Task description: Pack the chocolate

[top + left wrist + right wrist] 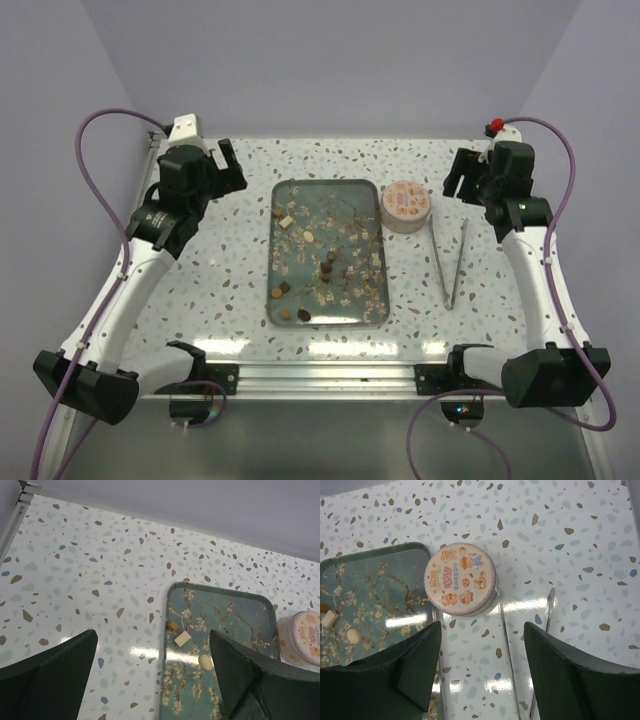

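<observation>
I see my left gripper (232,168) and right gripper (455,177), each with 2 fingers spread wide, holding nothing. The chocolate (326,265) lies scattered in the tray (325,181) between them. A round tin (406,205) and tongs (450,262) sit to the tray's right.

Top overhead, whole table (240,170); wrists close, oblique, sharing tray (327,182).

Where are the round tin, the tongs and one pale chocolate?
round tin (460,577): right wrist view, middle of its lid.
tongs (449,295): top external view, the joined near end.
pale chocolate (182,638): left wrist view, its top face.
</observation>
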